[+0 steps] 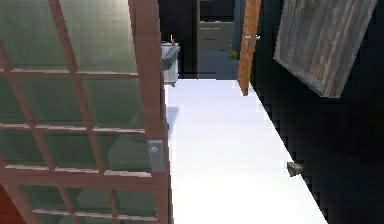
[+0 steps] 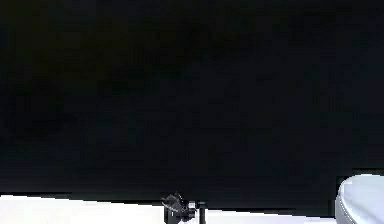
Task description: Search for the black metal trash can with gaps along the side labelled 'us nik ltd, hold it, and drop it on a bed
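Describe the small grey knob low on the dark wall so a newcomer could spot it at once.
In the forward view, follow the white corridor floor along its right edge, where it meets the dark wall. Beneath the large weathered grey wooden panel hung on that wall, the small grey knob juts out at floor level. It alone sits low; the panel hangs high.

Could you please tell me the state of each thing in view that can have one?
Red-brown wooden door with frosted glass panes: open, along the corridor's left.
Orange-brown plain wooden door: open, leaf jutting out beside the dark wall.
Grey cabinet with drawers: drawers look shut, though small.
Wood-framed picture: hanging on the dark wall.
Gripper: low by the wall; cannot tell whether it holds anything.
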Robot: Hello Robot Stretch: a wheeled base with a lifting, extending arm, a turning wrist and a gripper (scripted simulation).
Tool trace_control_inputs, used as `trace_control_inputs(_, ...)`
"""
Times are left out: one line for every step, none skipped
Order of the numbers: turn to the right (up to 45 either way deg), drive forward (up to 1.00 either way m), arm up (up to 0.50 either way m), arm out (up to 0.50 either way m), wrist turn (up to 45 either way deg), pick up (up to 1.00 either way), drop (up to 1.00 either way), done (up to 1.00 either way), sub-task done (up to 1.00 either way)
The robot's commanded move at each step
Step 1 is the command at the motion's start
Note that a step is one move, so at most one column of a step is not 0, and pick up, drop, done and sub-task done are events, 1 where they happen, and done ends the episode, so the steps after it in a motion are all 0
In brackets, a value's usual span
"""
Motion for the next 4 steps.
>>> trace_control_inputs(0.0,0.00,0.00,0.00,3.0,0.00,0.00,0.00,0.00)
trace_control_inputs(0.0,0.00,-0.30,0.00,0.0,0.00,0.00,0.00,0.00)
trace_control_inputs(0.0,0.00,0.00,0.00,0.0,1.00,0.00,0.00,0.00)
trace_control_inputs(0.0,0.00,0.10,0.00,0.0,0.00,0.00,0.00,0.00)
